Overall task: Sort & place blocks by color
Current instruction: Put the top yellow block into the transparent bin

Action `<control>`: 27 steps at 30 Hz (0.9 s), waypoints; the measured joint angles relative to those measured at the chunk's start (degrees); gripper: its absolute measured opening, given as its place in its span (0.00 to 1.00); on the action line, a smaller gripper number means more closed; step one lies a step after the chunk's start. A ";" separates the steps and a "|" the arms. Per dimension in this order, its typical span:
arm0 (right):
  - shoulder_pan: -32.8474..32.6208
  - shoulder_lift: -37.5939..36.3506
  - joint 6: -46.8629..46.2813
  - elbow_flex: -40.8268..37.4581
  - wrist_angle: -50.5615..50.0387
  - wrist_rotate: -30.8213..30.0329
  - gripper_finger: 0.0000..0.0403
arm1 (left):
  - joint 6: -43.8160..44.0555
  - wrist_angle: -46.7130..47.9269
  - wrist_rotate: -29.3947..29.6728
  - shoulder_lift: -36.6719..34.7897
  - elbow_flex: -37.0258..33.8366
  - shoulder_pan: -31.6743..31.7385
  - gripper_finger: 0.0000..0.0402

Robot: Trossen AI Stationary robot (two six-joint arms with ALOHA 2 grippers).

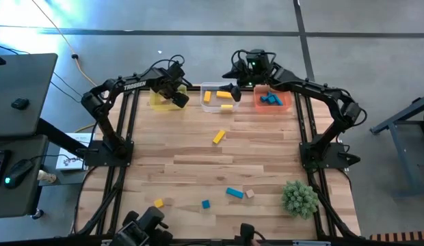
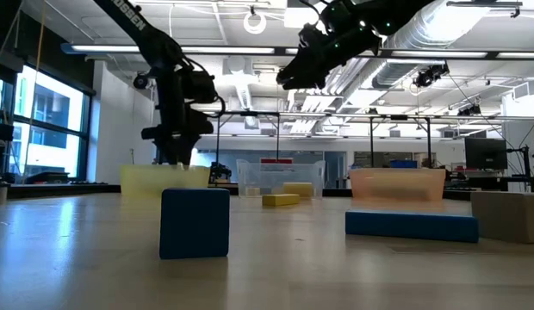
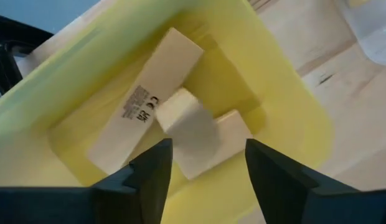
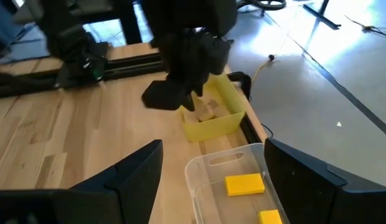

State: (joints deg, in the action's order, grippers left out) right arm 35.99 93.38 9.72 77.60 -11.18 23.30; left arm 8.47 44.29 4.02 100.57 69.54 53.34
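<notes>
green spiky ball (image 1: 299, 197), three tubs (image 1: 221, 100)

The right gripper (image 4: 211, 180) hangs with its two dark fingers spread wide over a clear plastic tub (image 4: 205, 171) holding three flat yellow wooden blocks (image 4: 245, 183). Just beyond stands a translucent yellow tub (image 4: 211, 124) with tan wooden blocks (image 4: 208, 109) inside, the left gripper (image 4: 180, 93) above it.

From my station I see a grey concrete floor (image 1: 198, 17) around the wooden table (image 1: 198, 160), with glare at eleven o'clock. A dark desk (image 1: 20, 75) holding a mouse (image 1: 20, 103) sits at nine. Across the room, windows (image 2: 43, 120) glow at nine; ceiling ducts (image 2: 474, 34) and strip lights (image 2: 121, 49) run overhead.
</notes>
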 joint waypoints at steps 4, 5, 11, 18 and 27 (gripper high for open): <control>-1.19 0.00 4.05 0.00 -1.50 2.41 0.66 | -0.09 1.83 -0.16 -0.02 2.03 -0.04 0.49; -1.53 0.00 4.49 0.00 -1.95 3.11 0.66 | -0.50 2.43 -0.17 -0.15 2.68 -0.02 0.49; -4.49 0.00 8.32 0.00 -5.84 4.49 0.66 | -4.55 5.24 -0.38 -2.55 6.85 -0.94 0.49; -7.35 1.44 11.92 -0.15 -7.76 4.33 0.66 | -7.62 5.67 -0.43 -9.22 9.29 -4.67 0.50; -11.18 6.66 12.39 -0.15 -8.61 4.26 0.66 | -6.45 10.57 -1.91 -19.52 9.33 -11.55 0.50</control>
State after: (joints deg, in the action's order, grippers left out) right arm 24.81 100.04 22.11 77.45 -19.79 27.56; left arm 2.02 54.86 2.12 81.05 78.87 41.79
